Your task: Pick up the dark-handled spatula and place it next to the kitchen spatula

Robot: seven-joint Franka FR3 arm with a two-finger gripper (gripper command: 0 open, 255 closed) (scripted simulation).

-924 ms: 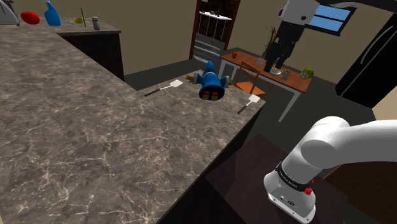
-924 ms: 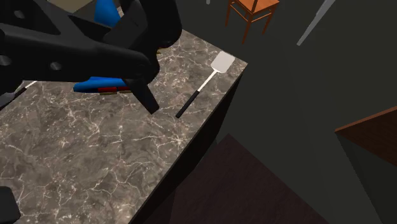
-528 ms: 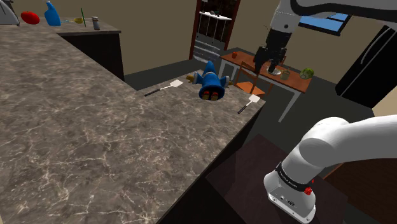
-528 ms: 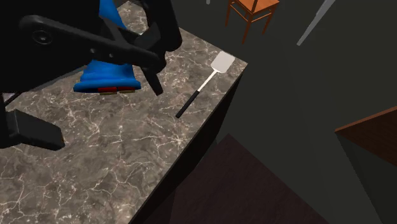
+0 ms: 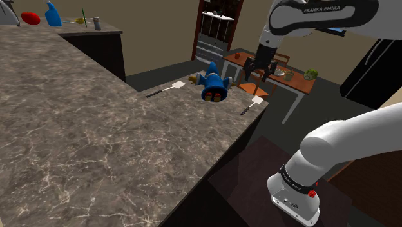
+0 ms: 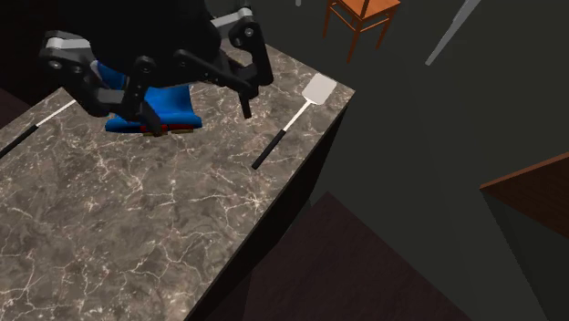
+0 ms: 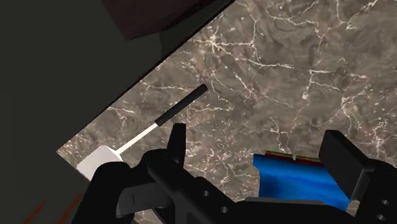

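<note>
Marbled brown stone covers the worktop [image 5: 96, 148], which ends in a corner beside a dark floor, with an orange chair and a table beyond. The spatula [image 5: 254, 104], white-bladed and dark-handled, lies flat near that corner, its blade toward the edge. A second spatula [image 5: 165, 90] lies well apart, on the far side of a blue object [image 5: 212, 82]. Over the last second the arm has swung down from the shoulder view's top, and the pincer [image 5: 261, 78] now hangs above the corner, wide open and empty. In the wrist view the spatula's handle lies just outside one finger [image 7: 177, 137], not between the two. This looks like the approach: the pincer probably has to shift over the handle and descend before any grasp.
</note>
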